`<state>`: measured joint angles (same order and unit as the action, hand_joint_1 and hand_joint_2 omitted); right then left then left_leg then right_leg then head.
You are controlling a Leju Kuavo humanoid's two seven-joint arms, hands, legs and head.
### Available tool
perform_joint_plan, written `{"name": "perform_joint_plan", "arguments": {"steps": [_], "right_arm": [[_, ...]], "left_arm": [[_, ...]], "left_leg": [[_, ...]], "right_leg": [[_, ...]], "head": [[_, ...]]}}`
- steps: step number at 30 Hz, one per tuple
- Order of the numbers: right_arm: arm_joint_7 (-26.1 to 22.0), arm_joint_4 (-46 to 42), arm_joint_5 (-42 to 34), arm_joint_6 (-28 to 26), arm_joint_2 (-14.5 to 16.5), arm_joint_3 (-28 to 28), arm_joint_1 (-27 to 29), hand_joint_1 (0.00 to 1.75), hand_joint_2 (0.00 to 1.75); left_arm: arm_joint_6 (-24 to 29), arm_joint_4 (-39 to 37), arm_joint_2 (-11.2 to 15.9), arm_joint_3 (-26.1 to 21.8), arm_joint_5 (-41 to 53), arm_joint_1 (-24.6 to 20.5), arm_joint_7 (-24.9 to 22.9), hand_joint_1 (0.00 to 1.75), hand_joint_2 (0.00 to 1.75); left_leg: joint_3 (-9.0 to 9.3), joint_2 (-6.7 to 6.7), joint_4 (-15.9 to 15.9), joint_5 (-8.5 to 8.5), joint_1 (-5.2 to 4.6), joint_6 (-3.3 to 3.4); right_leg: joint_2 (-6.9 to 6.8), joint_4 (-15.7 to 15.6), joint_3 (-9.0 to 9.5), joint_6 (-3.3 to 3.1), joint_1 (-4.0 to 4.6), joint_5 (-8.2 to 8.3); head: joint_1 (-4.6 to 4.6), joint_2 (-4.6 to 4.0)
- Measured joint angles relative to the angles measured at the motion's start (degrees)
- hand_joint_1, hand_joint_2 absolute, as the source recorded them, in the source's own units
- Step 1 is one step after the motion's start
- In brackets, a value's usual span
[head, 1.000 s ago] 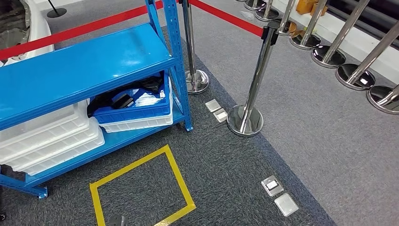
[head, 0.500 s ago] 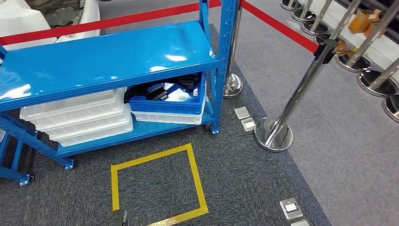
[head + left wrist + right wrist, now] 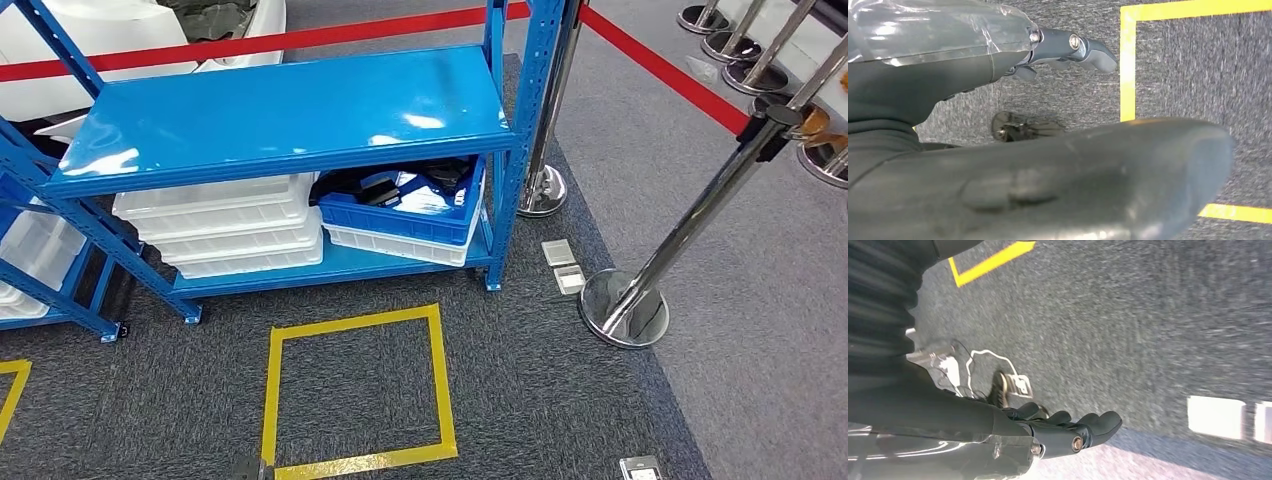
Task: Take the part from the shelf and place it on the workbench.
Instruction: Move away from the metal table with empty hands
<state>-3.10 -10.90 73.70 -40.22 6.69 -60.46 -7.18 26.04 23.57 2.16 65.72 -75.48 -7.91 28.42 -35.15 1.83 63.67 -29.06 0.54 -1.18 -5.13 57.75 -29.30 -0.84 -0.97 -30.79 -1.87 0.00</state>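
Floor (image 3: 760, 300): grey carpet, darker under the rack, across the whole head view.

Shelf (image 3: 290, 110): blue steel rack, upper half of the head view, its long axis running left to right; bare glossy top deck, lower deck loaded.

White trays (image 3: 235, 225): stacked on the lower deck, left of centre.

Blue bin (image 3: 415, 215): on the lower deck at its right end, resting on one more white tray, long side turned slightly away from the rack's front edge.

Part (image 3: 385, 185): dark pieces lying in the blue bin, mostly hidden under the top deck; which way they point and their long axis cannot be told.

Yellow square (image 3: 355, 390): tape outline on the carpet, lower centre, in front of the rack.

Post (image 3: 690, 225): chrome stanchion at right, round base on the carpet, red belt (image 3: 660, 65) running from its head.

Floor plates (image 3: 565, 268): two small squares between rack and post.

Left hand (image 3: 1068, 50): hanging over carpet beside yellow tape, fingers loosely apart, holding nothing.

Right hand (image 3: 1068, 427): hanging over carpet, fingers loosely apart, holding nothing.
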Motion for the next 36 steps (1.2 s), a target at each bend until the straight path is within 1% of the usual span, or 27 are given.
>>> {"name": "perform_joint_plan", "arguments": {"steps": [1,2,3,5,7,9,10,11,12,13,14,16,17,18,20,21,22,24,26,27,28,29,31,32,33,35,36], "right_arm": [[0.00,0.01,0.01,0.00,0.01,0.00,-0.07,0.00,1.75],[-0.01,0.02,0.01,0.00,0.01,0.00,-0.18,0.00,1.75],[-0.01,0.02,0.01,0.00,0.01,0.00,-0.29,0.00,1.75],[-0.03,0.03,-0.02,0.00,0.01,0.00,-0.50,0.00,1.75],[-0.04,0.05,-0.08,0.01,0.01,0.00,-0.61,0.00,1.75],[-0.05,0.13,-0.19,0.02,0.02,-0.01,-0.53,0.00,1.75],[-0.04,0.19,-0.26,0.02,0.02,-0.01,-0.40,0.00,1.75],[-0.03,0.24,-0.32,0.02,0.02,-0.02,-0.26,0.00,1.75],[-0.03,0.28,-0.37,0.02,0.02,-0.03,-0.15,0.00,1.75],[-0.02,0.32,-0.40,0.02,0.02,-0.04,-0.10,0.00,1.75],[-0.02,0.33,-0.41,0.02,0.02,-0.04,-0.11,0.00,1.75],[-0.02,0.37,-0.37,0.02,0.01,-0.06,-0.18,0.00,1.75],[-0.02,0.39,-0.32,0.02,0.01,-0.07,-0.19,0.00,1.75],[-0.02,0.44,-0.28,0.02,0.01,-0.08,-0.16,0.00,1.75],[0.02,0.62,-0.20,0.02,0.01,-0.10,-0.10,0.00,1.75],[0.03,0.71,-0.15,0.02,-0.02,-0.11,-0.11,0.00,1.75],[0.04,0.79,-0.07,0.02,-0.04,-0.13,-0.17,0.00,1.75],[0.06,0.88,0.08,0.02,-0.08,-0.14,-0.23,0.00,1.75],[0.13,0.98,0.11,0.02,-0.09,-0.17,-0.10,0.00,1.75],[0.17,1.05,0.11,0.02,-0.10,-0.21,-0.06,0.00,1.75],[0.19,1.13,0.10,0.02,-0.10,-0.27,-0.08,0.00,1.75],[0.20,1.25,0.06,0.03,-0.08,-0.34,-0.13,0.00,1.75],[0.22,1.53,-0.17,0.17,-0.03,-0.45,-0.29,0.00,0.87],[0.30,1.69,-0.31,0.38,-0.02,-0.49,-0.45,0.00,0.44],[0.46,1.84,-0.42,0.69,-0.01,-0.52,-0.66,0.00,0.00],[0.97,2.11,-0.36,1.39,-0.01,-0.56,-1.07,0.00,0.00],[1.19,2.24,-0.23,1.70,-0.01,-0.57,-1.16,0.00,0.00]], "left_arm": [[0.00,0.00,0.00,0.00,0.01,-0.05,0.02,0.00,0.00],[-0.01,0.01,0.00,0.00,0.02,-0.07,0.03,0.00,0.00],[0.00,0.01,0.00,0.00,0.02,-0.05,0.04,0.00,0.00],[0.01,0.01,0.01,0.00,0.02,0.07,0.06,0.00,0.00],[0.02,0.01,0.01,0.00,0.06,0.00,0.07,0.00,0.00],[0.02,0.00,0.01,-0.01,0.09,-0.23,0.08,0.00,0.00],[0.01,0.00,0.01,-0.01,0.10,-0.31,0.08,0.00,0.00],[0.01,0.00,0.01,-0.01,0.10,-0.33,0.07,0.00,0.00],[0.00,0.01,0.00,0.00,0.12,-0.31,0.07,0.00,0.00],[-0.01,0.00,0.00,0.00,0.14,-0.30,0.06,0.00,0.00],[-0.01,-0.01,0.00,0.00,0.15,-0.29,0.05,0.00,0.00],[-0.01,0.00,0.00,0.00,0.17,-0.34,0.04,0.00,0.00],[-0.01,0.00,0.00,0.00,0.17,-0.37,0.02,0.00,0.00],[-0.02,0.01,0.00,0.01,0.16,-0.37,0.00,0.00,0.00],[-0.05,-0.01,0.03,0.02,0.11,-0.27,-0.03,0.00,0.00],[-0.07,-0.01,0.05,0.02,0.08,-0.16,-0.03,0.00,0.00],[-0.07,-0.01,0.07,0.02,0.05,-0.11,-0.04,0.00,0.00],[-0.07,-0.01,0.09,0.02,0.03,-0.16,-0.04,0.00,0.00],[-0.07,-0.01,0.09,0.02,0.02,-0.21,-0.03,0.00,0.00],[-0.07,-0.01,0.09,0.02,0.02,-0.14,-0.04,0.00,0.00],[-0.07,-0.01,0.09,0.02,0.02,-0.05,-0.04,0.00,0.00],[-0.08,-0.01,0.09,0.02,0.03,0.01,-0.04,0.00,0.00],[-0.16,0.00,0.09,0.02,0.16,0.01,-0.05,0.00,0.00],[-0.21,0.00,0.09,0.03,0.28,0.01,-0.06,0.00,0.00],[-0.26,0.00,0.09,0.03,0.39,0.07,-0.11,0.00,0.00],[-0.30,-0.01,0.09,0.04,0.56,0.18,-0.26,0.00,0.00],[-0.31,-0.01,0.08,0.04,0.59,0.19,-0.33,0.00,0.00]], "left_leg": [[1.50,1.04,-3.15,1.09,-0.26,0.41],[2.21,1.78,-4.86,1.44,-0.51,0.80],[2.20,1.81,-5.17,1.23,-0.72,1.12],[2.23,0.59,-5.68,1.46,-0.59,1.68],[2.64,-0.61,-6.56,1.88,-0.18,2.32],[2.82,-1.75,-6.91,2.07,-0.03,2.75],[2.80,-2.44,-6.86,2.05,-0.07,2.86],[2.81,-3.21,-6.75,1.99,-0.10,2.91],[2.82,-4.05,-6.60,1.91,-0.11,2.91],[2.83,-4.92,-6.38,1.79,-0.07,2.82],[2.84,-5.76,-6.10,1.62,-0.01,2.64],[2.52,-7.19,-5.37,1.23,0.08,2.09],[2.21,-7.85,-5.05,1.13,0.12,1.77],[1.89,-8.48,-4.87,1.13,0.19,1.44],[1.52,-9.67,-4.86,1.27,0.40,0.75],[1.37,-9.10,-4.49,1.05,0.38,0.45],[0.83,-7.82,-3.24,0.30,0.32,0.16],[-1.86,-4.21,2.54,-2.66,0.19,-0.32],[-5.13,-2.74,9.01,-5.05,0.32,-0.65],[-5.77,-2.53,10.23,-5.02,0.37,-0.69],[-5.25,-2.38,9.19,-3.93,0.39,-0.63],[-3.70,-2.10,6.17,-2.13,0.37,-0.45],[0.07,-1.15,-1.42,0.91,0.14,0.02],[1.24,-0.81,-3.82,1.57,-0.06,0.28],[1.68,-0.64,-4.85,1.58,-0.26,0.49],[1.83,-0.87,-5.15,1.53,-0.43,0.99],[2.10,-0.97,-5.57,1.61,-0.32,1.28]], "right_leg": [[-0.57,-0.01,0.29,0.25,0.09,-0.24],[-1.06,-0.05,0.50,0.53,0.18,-0.41],[-1.51,-0.16,0.66,0.82,0.25,-0.51],[-1.96,-0.42,1.16,1.49,0.21,-0.74],[0.54,1.59,0.62,2.03,0.07,-2.40],[3.91,8.25,-2.57,2.26,-0.07,-5.89],[4.57,12.24,-4.68,2.34,-0.07,-7.42],[4.80,15.09,-6.34,2.41,-0.06,-8.00],[4.89,15.97,-7.15,2.45,-0.06,-7.37],[5.04,14.49,-6.91,2.42,-0.08,-5.58],[5.55,11.08,-5.76,2.36,-0.16,-3.07],[8.24,4.07,-3.13,2.13,-0.42,0.20],[9.34,2.18,-2.48,1.99,-0.50,0.73],[9.91,1.55,-2.30,1.78,-0.45,0.57],[8.74,1.25,-2.23,1.14,-0.38,0.74],[8.02,1.02,-2.07,0.78,-0.41,0.87],[7.26,0.76,-1.90,0.44,-0.51,0.99],[5.65,0.48,-1.62,0.01,-0.47,0.99],[3.87,0.48,-1.41,-0.20,-0.32,0.72],[3.02,0.48,-1.26,-0.21,-0.27,0.55],[2.31,0.49,-1.07,-0.16,-0.26,0.37],[1.69,0.49,-0.80,-0.05,-0.26,0.18],[0.83,0.47,-0.27,0.41,-0.21,-0.27],[0.58,0.45,-0.09,0.69,-0.17,-0.44],[0.43,0.40,0.00,0.99,-0.14,-0.53],[0.32,0.08,0.32,1.62,-0.11,-0.55],[0.74,0.20,0.48,1.95,-0.17,-0.80]], "head": [[-0.15,0.00],[-0.18,0.00],[-0.11,0.00],[0.03,0.00],[0.45,0.00],[1.31,0.00],[1.67,0.00],[1.94,0.00],[2.14,0.00],[2.29,0.00],[2.47,0.00],[2.92,0.00],[2.98,0.00],[2.95,0.00],[2.71,0.00],[2.59,0.00],[2.23,0.00],[1.22,0.00],[0.57,0.00],[0.44,0.00],[0.29,0.00],[0.10,0.00],[-0.26,0.00],[-0.28,0.00],[-0.23,0.00],[-0.07,0.00],[0.01,0.00]]}}
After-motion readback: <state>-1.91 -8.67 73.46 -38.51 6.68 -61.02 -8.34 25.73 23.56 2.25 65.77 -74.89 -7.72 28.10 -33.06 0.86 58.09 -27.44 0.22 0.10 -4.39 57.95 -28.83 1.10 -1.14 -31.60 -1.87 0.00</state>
